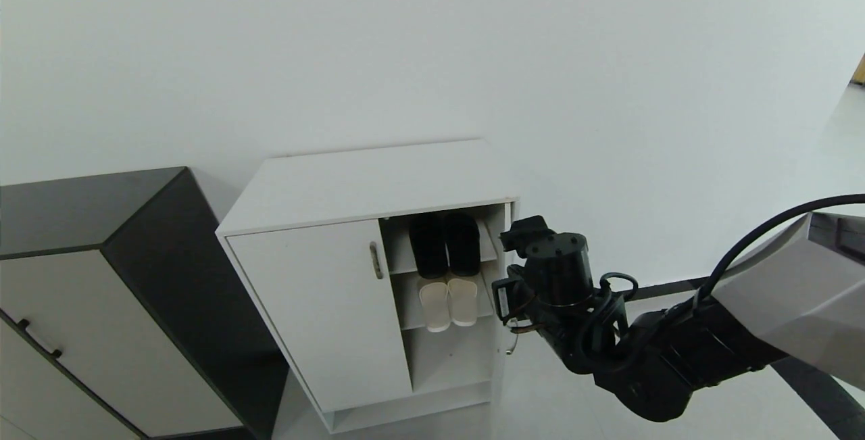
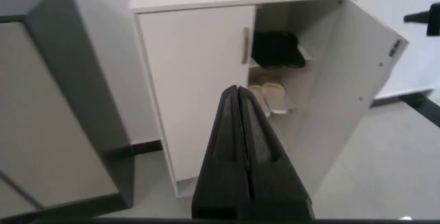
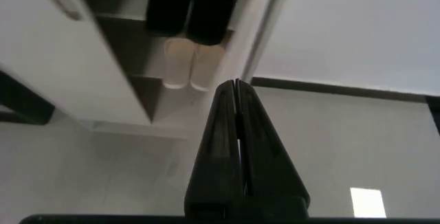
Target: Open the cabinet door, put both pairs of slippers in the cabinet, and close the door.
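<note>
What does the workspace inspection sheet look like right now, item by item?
Surface: pale floor under the white cabinet.
Job's things: right door open, left door shut; black slippers on the upper shelf, white slippers on the shelf below.
Clutter: nothing seen.
Claws: left claw shut, empty, facing the cabinet; right claw shut, empty, by the open door.
Cables: black cable along the right arm.
Surroundings: white wall; dark-topped cabinet beside the white one.

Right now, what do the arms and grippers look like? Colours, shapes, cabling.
Right arm: black jointed wrist with a cylindrical housing, pale grey angular shell behind it, black cables looped alongside. Left gripper and right gripper: matte black, two flat fingers tapering to a narrow wedge.
</note>
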Controlling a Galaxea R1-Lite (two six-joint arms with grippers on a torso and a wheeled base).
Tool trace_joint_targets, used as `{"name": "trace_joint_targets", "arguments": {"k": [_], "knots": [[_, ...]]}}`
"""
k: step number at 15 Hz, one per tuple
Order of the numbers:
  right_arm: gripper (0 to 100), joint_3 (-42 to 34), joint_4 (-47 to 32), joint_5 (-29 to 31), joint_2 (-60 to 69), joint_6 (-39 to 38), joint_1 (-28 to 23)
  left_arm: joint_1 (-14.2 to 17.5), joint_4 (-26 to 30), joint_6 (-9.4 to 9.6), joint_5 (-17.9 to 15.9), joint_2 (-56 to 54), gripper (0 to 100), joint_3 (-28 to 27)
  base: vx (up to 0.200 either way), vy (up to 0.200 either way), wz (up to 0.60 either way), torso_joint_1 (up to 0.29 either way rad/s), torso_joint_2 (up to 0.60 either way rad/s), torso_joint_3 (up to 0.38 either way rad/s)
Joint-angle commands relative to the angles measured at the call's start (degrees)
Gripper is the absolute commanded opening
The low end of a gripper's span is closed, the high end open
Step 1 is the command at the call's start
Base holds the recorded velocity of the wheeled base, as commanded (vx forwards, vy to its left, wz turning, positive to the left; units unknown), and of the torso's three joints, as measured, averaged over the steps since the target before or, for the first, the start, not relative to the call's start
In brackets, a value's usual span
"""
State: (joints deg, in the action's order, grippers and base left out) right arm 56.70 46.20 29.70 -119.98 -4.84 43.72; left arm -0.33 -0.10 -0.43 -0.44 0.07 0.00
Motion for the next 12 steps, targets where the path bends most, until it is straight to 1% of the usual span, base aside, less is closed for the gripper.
{"name": "trace_joint_targets", "arguments": {"k": [1, 2, 3, 4, 6, 12], "knots": [[0, -0.80, 1.08, -0.43, -0.08, 0.53, -0.30, -0.02, 0.01, -0.01, 0.00, 0.01, 0, 0.00, 0.000, 0.000, 0.00, 0.000, 0.00, 0.000], [0, -2.12, 4.77, -2.19, -0.17, 1.24, -1.09, -0.02, 0.01, 0.08, -0.09, 0.01, 0, 0.00, 0.000, 0.000, 0.00, 0.000, 0.00, 0.000], [0, -2.73, 6.09, -2.36, -0.08, 3.17, -2.06, -0.02, 0.01, 0.08, -0.09, 0.01, 0, 0.00, 0.000, 0.000, 0.00, 0.000, 0.00, 0.000], [0, -3.09, 6.18, -2.10, -0.08, 5.02, -3.46, -0.02, 0.01, 0.08, 0.00, 0.01, 0, 0.00, 0.000, 0.000, 0.00, 0.000, 0.00, 0.000], [0, -3.44, 5.65, -2.19, -0.17, 5.37, -4.52, -0.02, 0.01, 0.08, -0.09, 0.01, 0, 0.00, 0.000, 0.000, 0.00, 0.000, 0.00, 0.000], [0, -2.29, 5.21, -2.19, -4.30, 5.37, -4.52, -0.02, 0.01, 0.08, -0.09, 0.01, 0, 0.00, 0.000, 0.000, 0.00, 0.000, 0.00, 0.000]]}}
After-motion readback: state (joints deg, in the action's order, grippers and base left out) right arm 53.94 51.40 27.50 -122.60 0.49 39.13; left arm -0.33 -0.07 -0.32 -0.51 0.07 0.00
